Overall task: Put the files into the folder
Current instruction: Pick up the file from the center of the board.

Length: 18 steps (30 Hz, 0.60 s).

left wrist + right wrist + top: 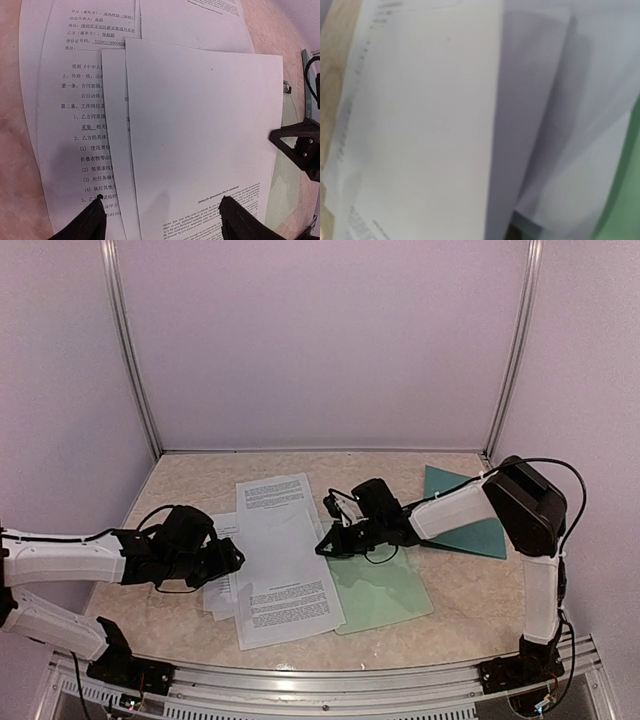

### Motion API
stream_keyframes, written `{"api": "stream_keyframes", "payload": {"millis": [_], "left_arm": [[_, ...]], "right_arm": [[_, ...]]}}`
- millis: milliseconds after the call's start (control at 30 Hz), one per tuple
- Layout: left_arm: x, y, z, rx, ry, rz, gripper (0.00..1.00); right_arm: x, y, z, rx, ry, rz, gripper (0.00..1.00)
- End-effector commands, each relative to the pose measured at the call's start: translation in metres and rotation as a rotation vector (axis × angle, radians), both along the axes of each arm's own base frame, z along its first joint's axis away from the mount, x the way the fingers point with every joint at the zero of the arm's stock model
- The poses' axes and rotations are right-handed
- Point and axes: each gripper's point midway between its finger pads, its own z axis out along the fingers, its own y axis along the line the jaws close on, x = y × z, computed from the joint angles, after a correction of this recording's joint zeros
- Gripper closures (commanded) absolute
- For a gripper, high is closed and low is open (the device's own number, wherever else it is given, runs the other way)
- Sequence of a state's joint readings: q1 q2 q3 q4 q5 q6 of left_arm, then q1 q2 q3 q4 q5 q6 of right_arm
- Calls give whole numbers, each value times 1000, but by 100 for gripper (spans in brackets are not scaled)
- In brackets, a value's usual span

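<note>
The files (285, 560) are white printed sheets fanned loosely across the middle of the table. My left gripper (235, 560) is at their left edge. In the left wrist view it (162, 207) is open, its two black fingertips (95, 212) spread wide just above the sheets (200, 125). My right gripper (328, 542) is at the sheets' right edge. The right wrist view is filled by a blurred sheet (420, 125) very close to the camera, which hides the jaws. The dark teal folder (478, 530) lies at the back right, partly behind the right arm.
A pale mint-green clipboard (390, 595) lies under the sheets' right edge, and shows in the left wrist view (285, 175) and the right wrist view (627, 200). The table is walled at the back and both sides. The right gripper's black fingers (295, 145) show beside the top sheet.
</note>
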<state>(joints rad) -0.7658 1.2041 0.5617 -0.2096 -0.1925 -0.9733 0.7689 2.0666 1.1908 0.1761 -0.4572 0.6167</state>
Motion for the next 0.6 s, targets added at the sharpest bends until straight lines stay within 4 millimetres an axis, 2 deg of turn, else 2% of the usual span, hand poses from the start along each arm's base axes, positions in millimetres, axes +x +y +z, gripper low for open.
{"api": "stream_keyframes", "payload": {"millis": [0, 100, 200, 367, 433, 567], "left_arm": [[-3, 3, -11, 11, 23, 19, 24], [-4, 4, -13, 11, 25, 24, 24], [-3, 5, -14, 20, 23, 25, 23], [-2, 4, -17, 37, 31, 21, 21], [-2, 3, -21, 39, 38, 25, 20], [1, 2, -23, 34, 41, 22, 21]], "right_arm": [[0, 0, -12, -14, 25, 11, 100], [-3, 2, -12, -20, 21, 17, 100], [-5, 3, -11, -33, 8, 25, 95], [-3, -1, -7, -74, -31, 21, 73], [-1, -8, -7, -111, -54, 7, 60], [1, -19, -9, -165, -81, -14, 48]]}}
